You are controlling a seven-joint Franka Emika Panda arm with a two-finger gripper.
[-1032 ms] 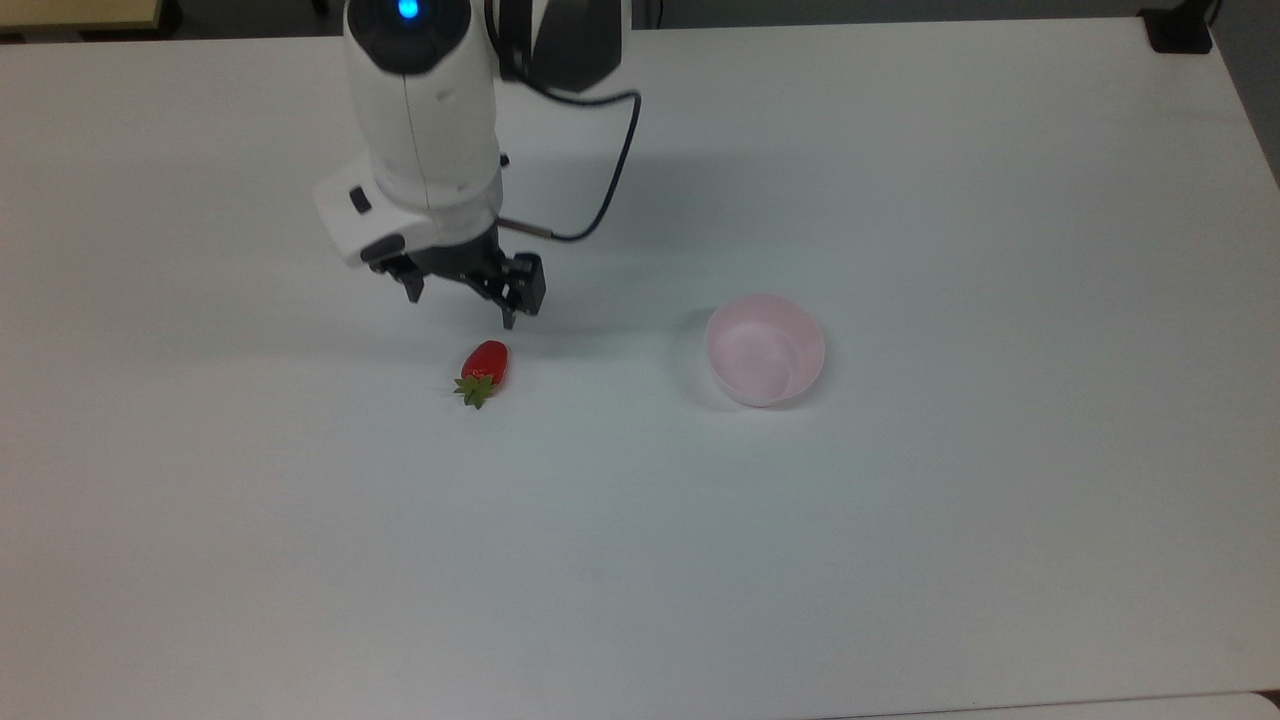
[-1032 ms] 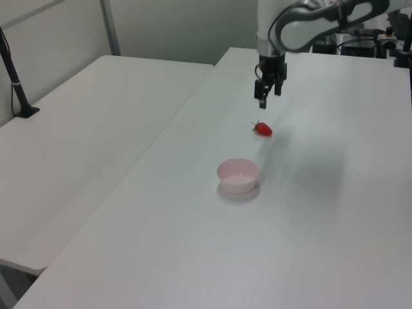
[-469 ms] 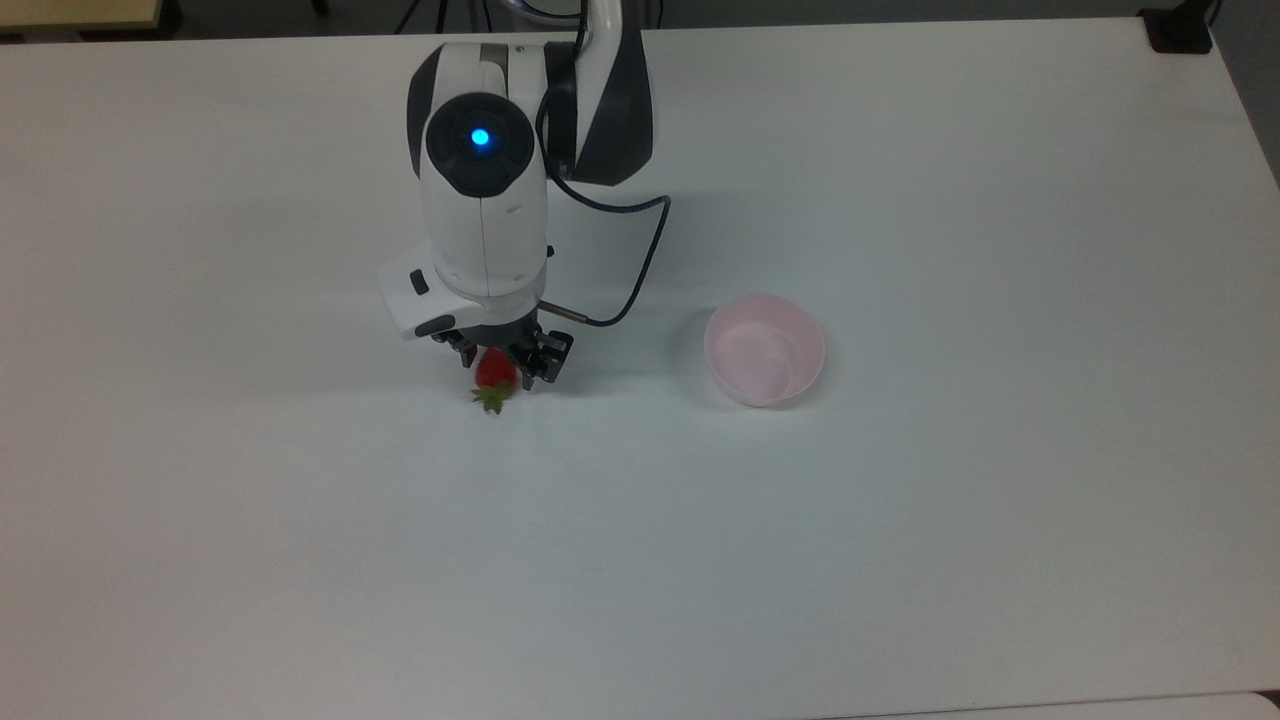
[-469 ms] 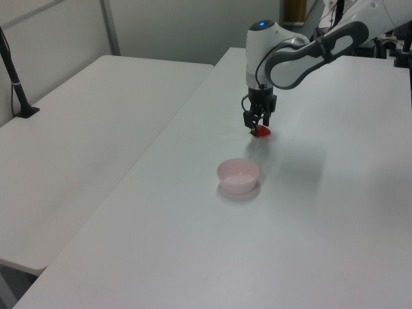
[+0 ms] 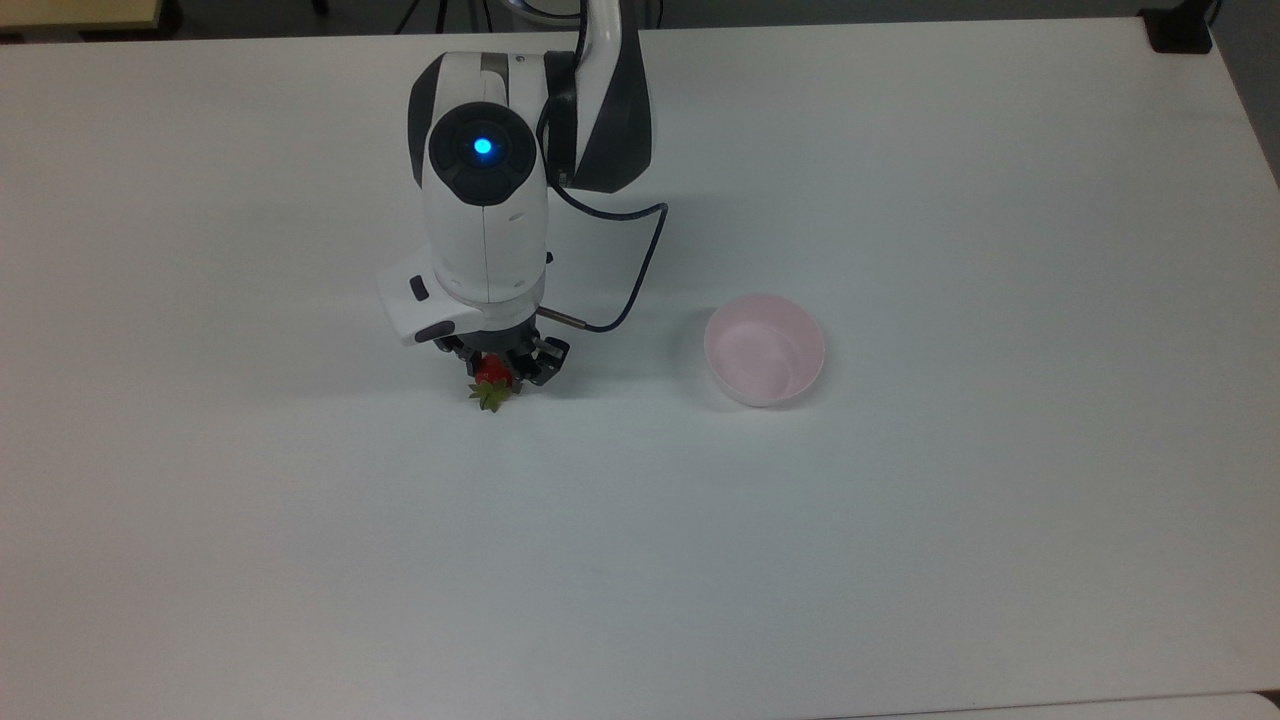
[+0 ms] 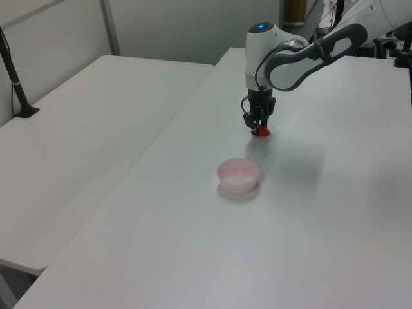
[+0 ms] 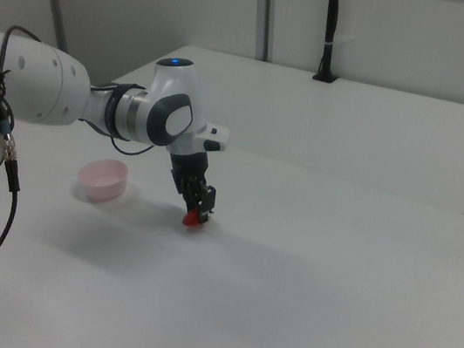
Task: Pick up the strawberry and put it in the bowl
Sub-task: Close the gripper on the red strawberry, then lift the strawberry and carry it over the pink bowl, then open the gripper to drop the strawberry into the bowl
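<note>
The white arm reaches down over the white bench, its gripper lowered right onto the toy strawberry; the two dark fingers stand one on each side of the red body, drawn in narrow against it, so the gripper looks closed on the fruit, though whether it presses firmly I cannot tell; the strawberry lies on the bench surface, its green leaf cap poking out below the fingers toward the top view's near edge; in the left view the gripper sits over a small red patch of the strawberry, and in the right view the gripper covers the strawberry in the same way; the pale pink bowl stands upright and well apart from the fruit, toward the top view's right, about midway between the bench's far and near edges; a black cable loops from the arm's wrist above the bench.
</note>
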